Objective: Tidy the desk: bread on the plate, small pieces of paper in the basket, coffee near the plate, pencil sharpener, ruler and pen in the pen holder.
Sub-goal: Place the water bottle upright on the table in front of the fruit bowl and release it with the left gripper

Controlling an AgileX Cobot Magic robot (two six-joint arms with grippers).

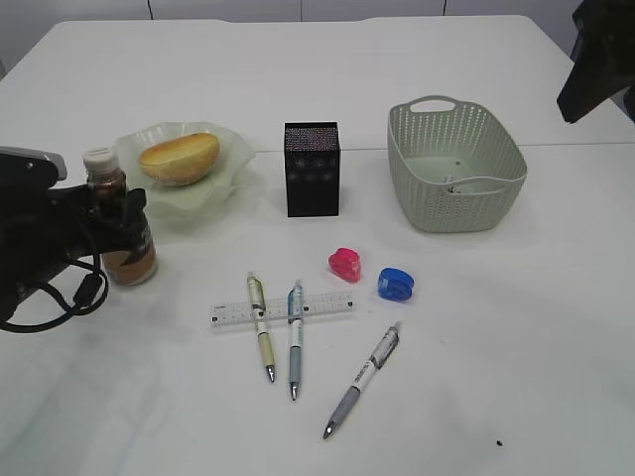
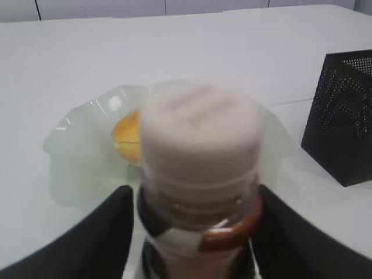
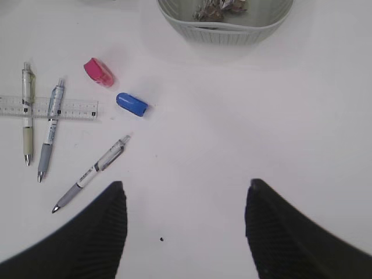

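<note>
Bread roll (image 1: 180,157) on the pale green glass plate (image 1: 230,159) lies beyond the left gripper (image 2: 195,232), whose jaws flank the brown coffee bottle (image 1: 124,228); grip unclear. Right gripper (image 3: 186,224) gapes wide, empty.

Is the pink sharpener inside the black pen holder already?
No, the pink sharpener still lies on the table in front of the black pen holder, next to the blue sharpener.

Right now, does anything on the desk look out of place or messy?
Yes: two pens lie across the ruler, a third pen lies loose, and both sharpeners sit outside the pen holder.
</note>
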